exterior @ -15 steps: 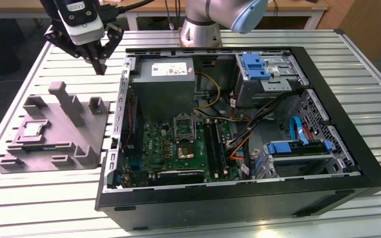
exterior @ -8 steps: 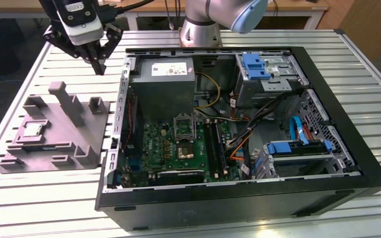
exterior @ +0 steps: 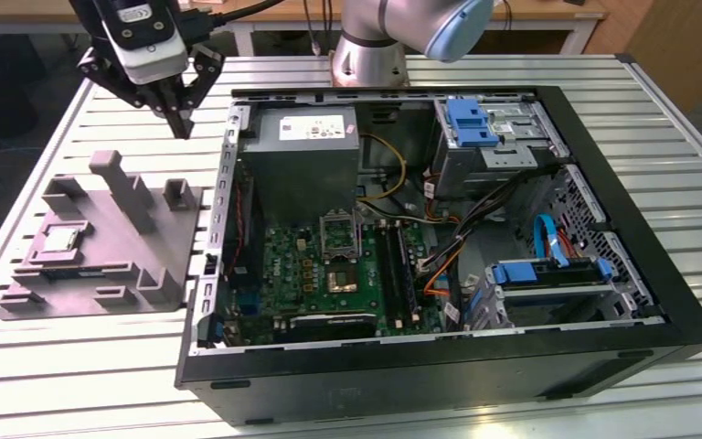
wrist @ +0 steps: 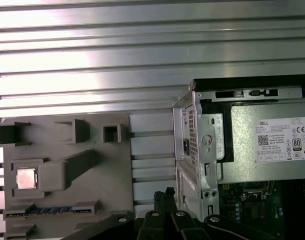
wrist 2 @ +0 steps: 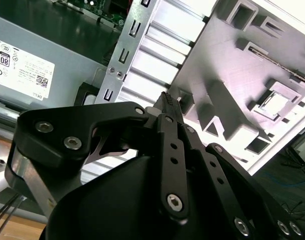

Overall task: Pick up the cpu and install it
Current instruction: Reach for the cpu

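Exterior view: the arm's black gripper [exterior: 184, 126] hangs above the slatted aluminium table [exterior: 83, 366], near the far corner of the open black computer case [exterior: 449, 375] on the exterior view's left. Its slim fingers [exterior: 178, 110] point down and meet at the tips with nothing between them.

The cpu [exterior: 58, 240], a small flat square chip with a silvery-grey metal top, lies flat in a square recess of the grey moulded plastic holder block [exterior: 120, 265]. The block sits on the table just beside the case, on the exterior view's left. The chip is well apart from the gripper and from the green circuit board [exterior: 290, 265] inside the case.

In the first wrist view the chip [wrist: 26, 178] sits in the holder [wrist: 92, 195], while the closed fingertips [wrist: 162, 196] hover over the bare slats [wrist: 92, 50] between the holder and the case's metal edge. The grey metal power-supply box [wrist: 272, 150] sits inside that edge.

The second wrist view shows the gripper [wrist 2: 166, 97] pressed shut and empty, with the chip [wrist 2: 275, 104] in its recess beyond it.
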